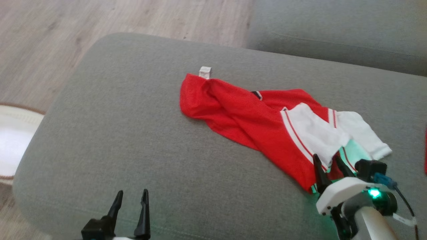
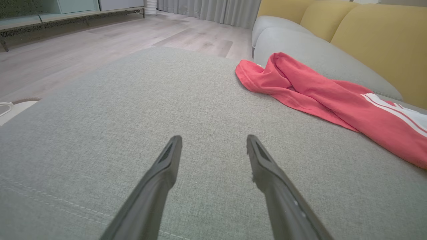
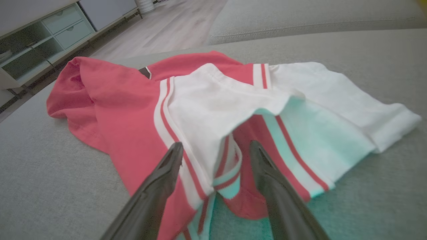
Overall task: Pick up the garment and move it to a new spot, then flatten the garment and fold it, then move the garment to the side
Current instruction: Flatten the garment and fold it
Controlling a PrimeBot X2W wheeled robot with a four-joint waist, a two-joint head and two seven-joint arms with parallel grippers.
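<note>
The garment [image 1: 253, 123], a red jersey with white sleeves and red-white striped trim, lies crumpled on the grey cushion [image 1: 116, 133], stretching from the middle to the right. A bit of black lettering shows near its top fold. My right gripper [image 1: 328, 161] is open at the jersey's near right end, its fingers straddling a raised fold of striped trim and white sleeve [image 3: 217, 146]. My left gripper [image 1: 130, 196] stands open over bare cushion at the near left, well apart from the garment [image 2: 317, 96].
A small white tag [image 1: 204, 72] sticks up at the jersey's far left end. A second grey cushion [image 1: 333, 30] lies behind, with yellow back cushions [image 2: 373, 36]. Wood floor [image 1: 66, 30] and a pale rug [image 1: 13, 133] lie to the left.
</note>
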